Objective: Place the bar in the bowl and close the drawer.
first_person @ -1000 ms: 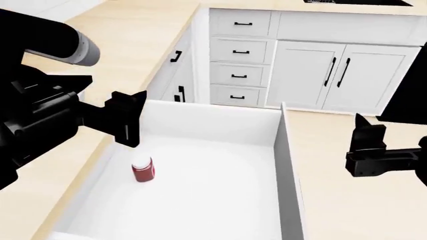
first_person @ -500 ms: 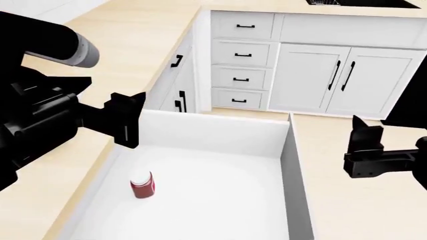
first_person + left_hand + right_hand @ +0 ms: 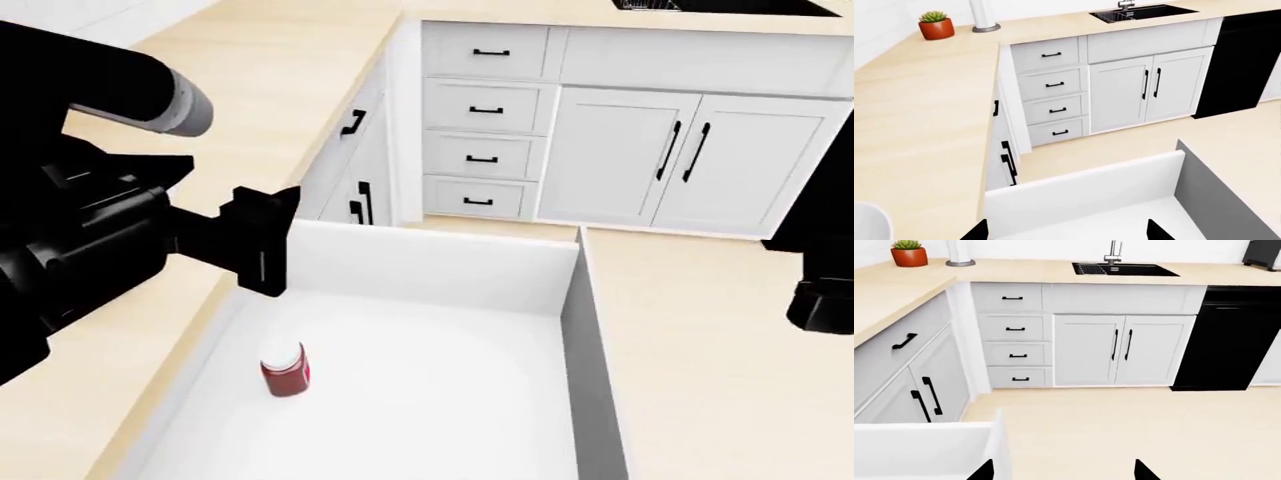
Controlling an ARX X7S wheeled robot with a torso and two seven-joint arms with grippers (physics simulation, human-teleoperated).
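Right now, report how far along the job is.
Nothing looks done. The drawer stands open, holding only a red jar; no bar shows in any view. In hand: nothing; the left end effector hangs open over the drawer's rim, the right end effector open and empty. Left: find the bar, bowl it, shut the drawer.

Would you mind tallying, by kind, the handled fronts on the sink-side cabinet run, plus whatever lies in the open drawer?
small stacked drawers: 4
cabinet doors: 2
red jar, lying in the open drawer: 1
Total: 7
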